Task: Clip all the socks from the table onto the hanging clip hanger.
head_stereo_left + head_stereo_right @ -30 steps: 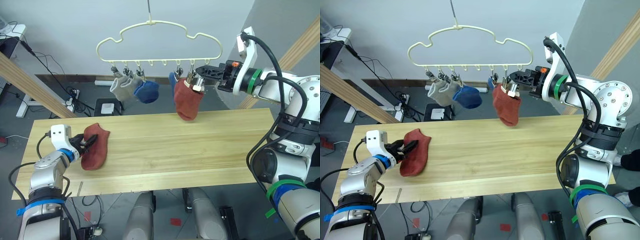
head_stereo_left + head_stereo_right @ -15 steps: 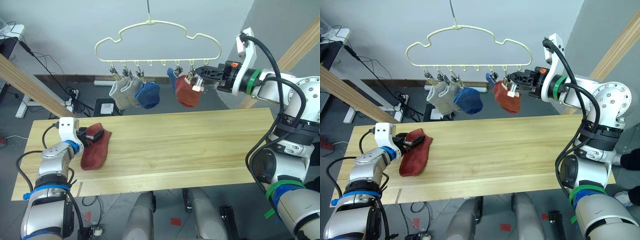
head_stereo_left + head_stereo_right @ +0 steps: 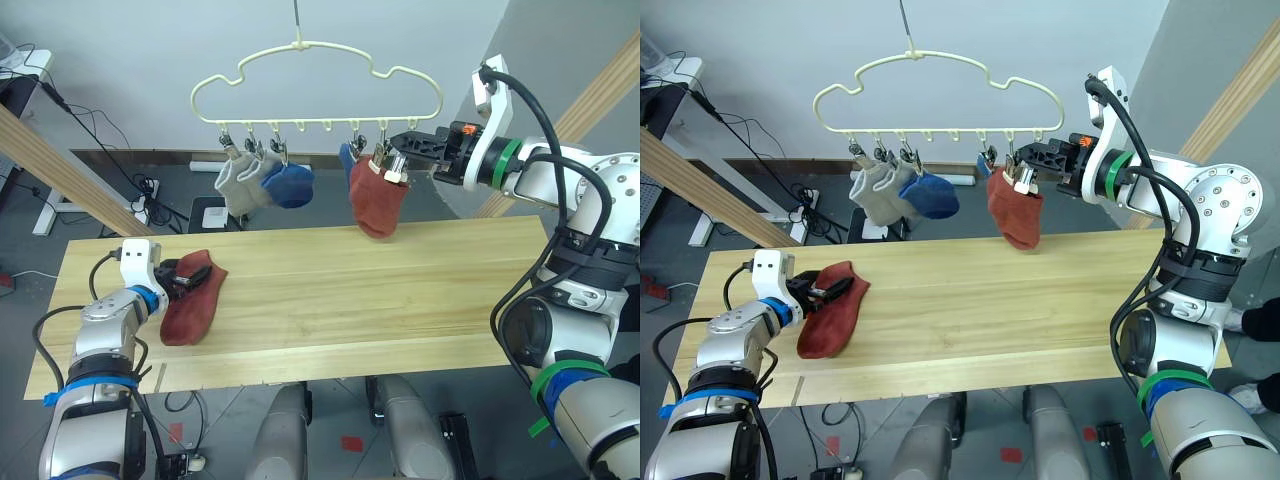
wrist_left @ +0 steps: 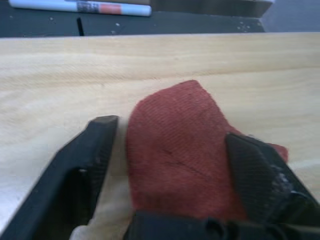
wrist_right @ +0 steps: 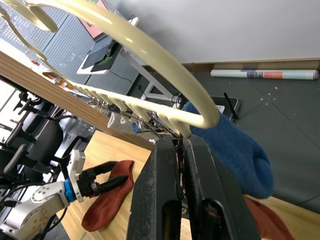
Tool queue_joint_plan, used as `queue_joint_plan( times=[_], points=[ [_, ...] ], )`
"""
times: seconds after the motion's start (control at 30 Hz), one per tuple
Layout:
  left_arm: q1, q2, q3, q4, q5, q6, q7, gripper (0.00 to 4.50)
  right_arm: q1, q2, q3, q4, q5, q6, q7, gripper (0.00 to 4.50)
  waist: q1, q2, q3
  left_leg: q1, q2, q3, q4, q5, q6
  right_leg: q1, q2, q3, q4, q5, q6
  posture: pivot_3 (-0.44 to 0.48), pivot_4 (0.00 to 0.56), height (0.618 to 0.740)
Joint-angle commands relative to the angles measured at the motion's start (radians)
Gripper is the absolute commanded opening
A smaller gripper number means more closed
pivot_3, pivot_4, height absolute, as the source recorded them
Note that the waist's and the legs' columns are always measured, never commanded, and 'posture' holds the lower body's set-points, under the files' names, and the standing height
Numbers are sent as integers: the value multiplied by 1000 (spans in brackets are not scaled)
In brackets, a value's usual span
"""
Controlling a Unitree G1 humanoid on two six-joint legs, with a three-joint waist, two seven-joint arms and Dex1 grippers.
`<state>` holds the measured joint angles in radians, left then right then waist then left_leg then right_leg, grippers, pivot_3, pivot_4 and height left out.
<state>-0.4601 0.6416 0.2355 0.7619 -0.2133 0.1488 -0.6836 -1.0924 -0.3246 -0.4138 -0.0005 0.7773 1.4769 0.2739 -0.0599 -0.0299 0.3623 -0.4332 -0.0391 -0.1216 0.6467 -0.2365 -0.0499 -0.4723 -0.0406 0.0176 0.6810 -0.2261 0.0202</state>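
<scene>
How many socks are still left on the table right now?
1. A rust-red sock lies near the table's left end, its cuff between the left gripper's open fingers. The others I can see hang from the clip hanger; nothing appears hidden on the tabletop.

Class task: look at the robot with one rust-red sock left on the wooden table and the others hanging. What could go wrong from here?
1. The left gripper has open jaws straddling the rust-red fabric sock on the table; closing on one thin layer, it may slip free when lifted.
2. The right gripper is pinched at a small metal clip of the pale-yellow cloud-shaped wire hanger; pulling away may swing it and loosen the hanging rust-red sock.
</scene>
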Motion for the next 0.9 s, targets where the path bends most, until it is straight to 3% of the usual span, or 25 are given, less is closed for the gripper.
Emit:
queue_joint_plan(
  times=[0.03,0.23,0.47,0.7,0.9],
  points=[
    [68,-11,-9,-24,-4,62,-16,2915,-6,-6,-23,-23,17,-10,-3,0,0,0,0,0,0,0,0,0,0,0,0,0,0,0,0,-50,395,740],
    [93,-13,-2,-90,-21,98,-26,1834,-9,-8,-18,-13,15,-21,-1,0,0,0,0,0,0,0,0,0,0,0,0,0,0,0,0,-51,398,740],
    [117,-32,20,-223,-76,163,-28,1189,-7,-10,-13,1,11,-38,1,0,0,0,0,0,0,0,0,0,0,0,0,0,0,0,0,-48,403,740],
    [127,-49,88,-424,-269,378,-99,51,-2,-12,-9,1,13,-42,4,0,1,0,0,-1,0,0,0,0,0,0,0,-1,-1,0,0,-43,397,740],
    [128,26,73,-690,-474,658,-217,23,3,-27,-12,3,18,-33,15,0,1,0,0,-1,0,-1,0,0,0,0,1,-1,-1,0,0,-44,394,740]
  ],
)
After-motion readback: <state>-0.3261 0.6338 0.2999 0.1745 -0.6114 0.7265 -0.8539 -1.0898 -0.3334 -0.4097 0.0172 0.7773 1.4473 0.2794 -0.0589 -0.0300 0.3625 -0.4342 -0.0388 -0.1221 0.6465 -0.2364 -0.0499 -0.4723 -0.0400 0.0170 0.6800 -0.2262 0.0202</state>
